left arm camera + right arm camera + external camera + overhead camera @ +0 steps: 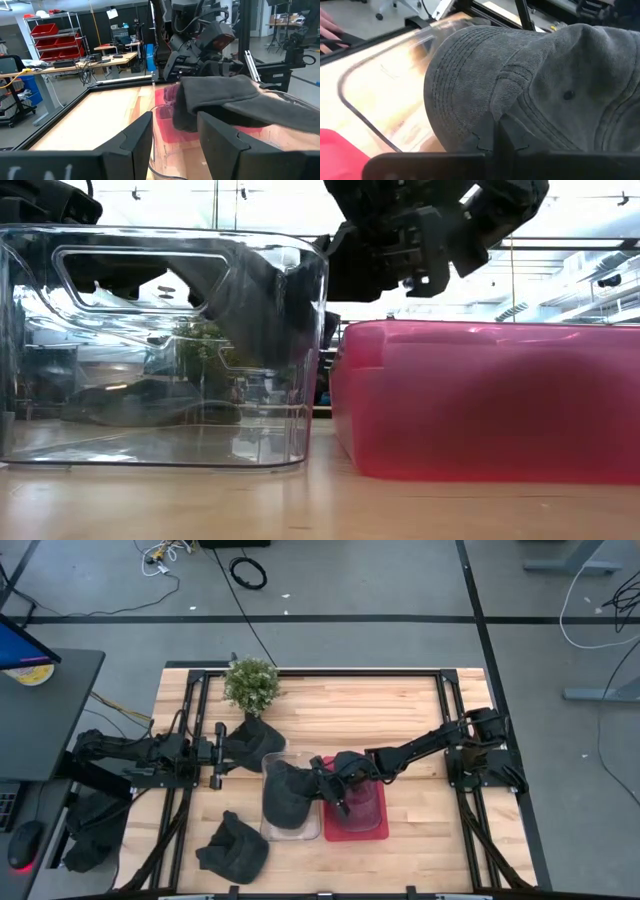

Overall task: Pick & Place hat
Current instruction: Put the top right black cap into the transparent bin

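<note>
Right gripper: fingers pressed together on a fold of the grey hat, pinching the fabric near the crown seam. In the high view your right gripper sits over the boundary between the clear bin and the pink bin, with the hat draped across the clear bin's rim and mostly hanging over its interior.

Judgement: you are in the placing step, hat partly over the clear bin but not settled inside.

To finish well:
- Carry the pinch further toward the clear bin's centre before letting go; the brim points to the near side, over the clear bin, but a release here may leave the hat snagged on the rim.
- Lower until the cloth slackens; the low view shows dark fabric still high against the clear bin wall.
- Open fully, then lift straight up so the fingers do not drag the fabric back out.

Left gripper: fingers spread, holding nothing, waiting at the left of the table near another dark hat. A third hat lies on the near side; a potted plant stands at the far edge.
</note>
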